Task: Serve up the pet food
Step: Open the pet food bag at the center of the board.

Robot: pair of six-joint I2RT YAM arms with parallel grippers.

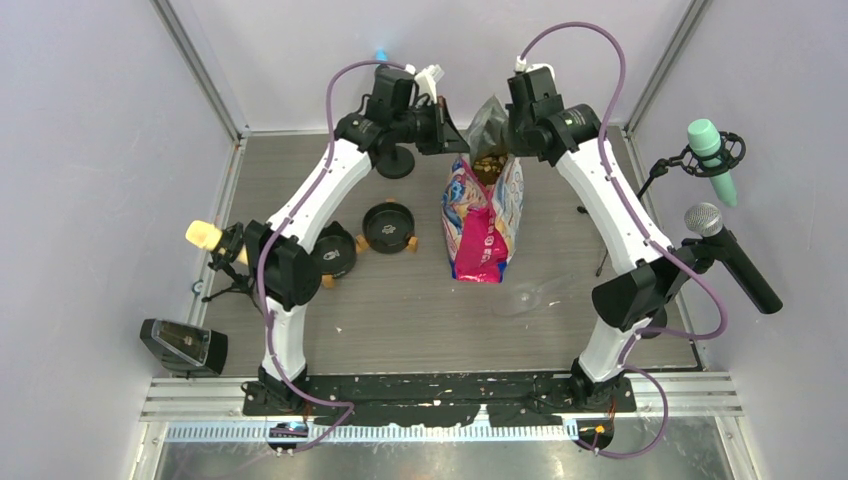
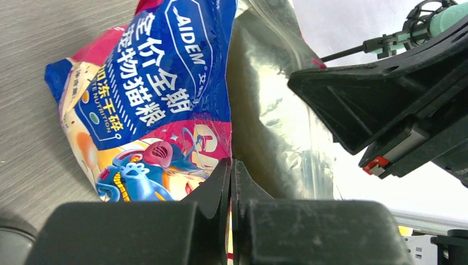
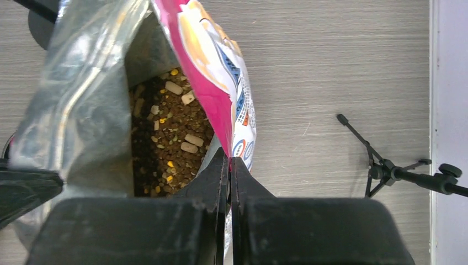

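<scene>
Both claws are pressed together on the mouth of the bag. Your left claw pinches one lip and your right claw pinches the pink lip opposite. The pet food lies deep inside the open bag, and the black bowls beside it look unfilled. The film looks thin and slick. If you lift or tilt too sharply, a lip may slip free, and the bag could flop onto the surface and spill kibble short of the bowls.
</scene>
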